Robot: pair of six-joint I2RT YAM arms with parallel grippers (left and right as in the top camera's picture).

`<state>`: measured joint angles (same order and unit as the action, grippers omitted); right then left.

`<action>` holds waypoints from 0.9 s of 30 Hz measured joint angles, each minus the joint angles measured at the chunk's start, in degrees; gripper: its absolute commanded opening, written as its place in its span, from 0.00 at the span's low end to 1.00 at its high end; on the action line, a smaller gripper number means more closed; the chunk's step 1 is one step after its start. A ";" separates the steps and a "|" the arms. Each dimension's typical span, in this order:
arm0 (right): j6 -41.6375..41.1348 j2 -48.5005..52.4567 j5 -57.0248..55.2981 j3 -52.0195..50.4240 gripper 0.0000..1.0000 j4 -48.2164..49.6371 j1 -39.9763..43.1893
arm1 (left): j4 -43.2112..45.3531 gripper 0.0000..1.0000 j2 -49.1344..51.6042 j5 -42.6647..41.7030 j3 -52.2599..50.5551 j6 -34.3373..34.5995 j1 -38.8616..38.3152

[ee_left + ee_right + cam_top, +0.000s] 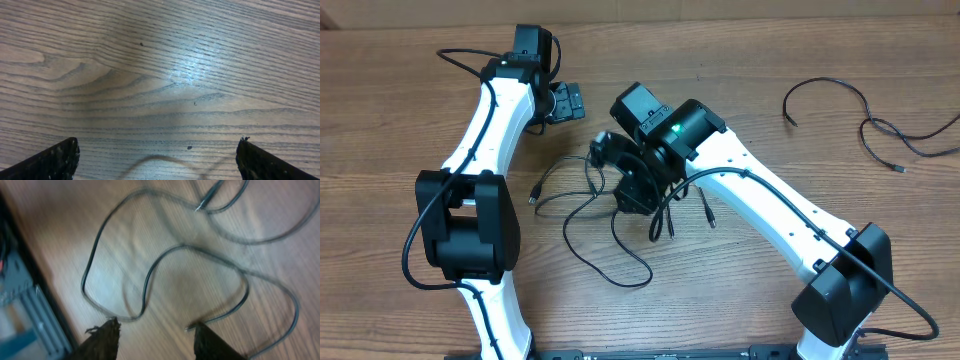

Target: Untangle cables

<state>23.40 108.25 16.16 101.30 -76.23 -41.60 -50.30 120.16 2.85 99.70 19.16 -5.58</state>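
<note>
Several thin black cables point(582, 212) lie in loose overlapping loops at mid-table, small plug ends pointing out left point(533, 197) and right point(710, 218). My right gripper point(632, 195) hovers over the right part of this bunch. In the right wrist view the gripper point(156, 327) is open with bare wood between its fingers. The cable loops point(150, 275) lie just ahead, and one plug end point(192, 326) lies by the right fingertip. My left gripper point(565, 103) sits behind the bunch, open wide point(157, 145) over bare wood, a faint blurred curve low between its fingers.
Two more black cords lie apart at the far right, one curved point(825, 88) and one wavy point(910, 140). The arms' own thick wires run along their white links. A black mounting rail point(650, 354) borders the table's front edge.
</note>
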 measured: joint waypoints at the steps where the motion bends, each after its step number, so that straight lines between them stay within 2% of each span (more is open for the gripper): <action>1: 0.46 0.00 0.09 -0.04 0.49 -1.18 -0.02 | 0.02 1.00 0.00 0.02 0.00 0.00 0.00; 9: 2.21 0.00 4.20 -6.14 0.51 -0.59 -0.02 | 0.00 1.00 0.00 0.00 0.00 0.00 0.00; 16: 3.06 0.00 7.63 -16.83 0.55 7.74 -0.59 | 0.00 1.00 0.00 0.00 0.00 0.00 0.00; 27: 4.79 0.00 8.72 -25.92 0.57 14.45 -8.00 | 0.00 1.00 0.00 0.00 0.00 0.00 0.00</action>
<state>28.18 108.25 24.88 75.37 -61.78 -49.60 -50.30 120.16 2.85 99.70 19.16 -5.58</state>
